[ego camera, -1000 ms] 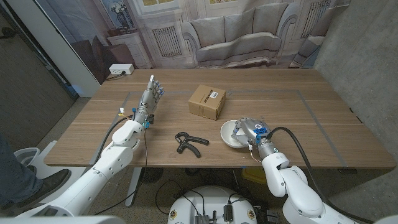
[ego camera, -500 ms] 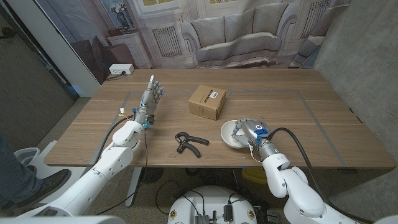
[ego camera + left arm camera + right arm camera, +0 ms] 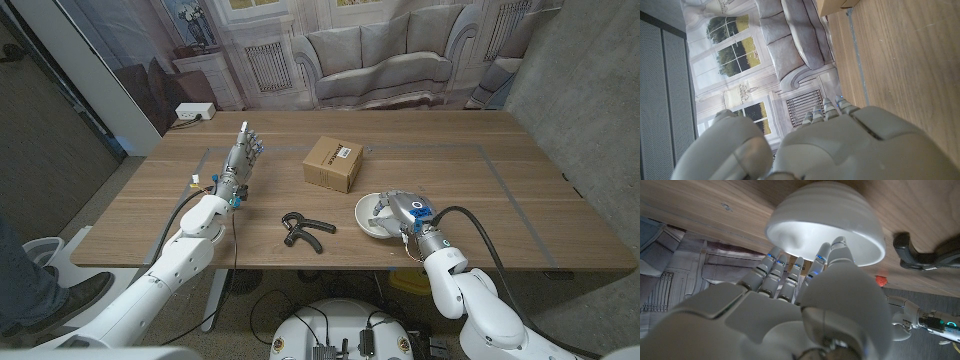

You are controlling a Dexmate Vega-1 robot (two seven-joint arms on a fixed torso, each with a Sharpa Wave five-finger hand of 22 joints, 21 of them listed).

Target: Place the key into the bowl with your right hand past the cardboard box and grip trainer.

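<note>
Now right hand (image 3: 398, 212) over bowl (image 3: 366, 216)

It looked like a robot lab: a wooden table (image 3: 420, 165) stood before a printed living-room backdrop (image 3: 380, 50) at twelve o'clock.

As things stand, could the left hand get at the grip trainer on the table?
Probably yes. The left hand is raised over the table with nothing in it, and the grip trainer lies on bare wood nearer the robot; the cardboard box sits off to the side.
</note>
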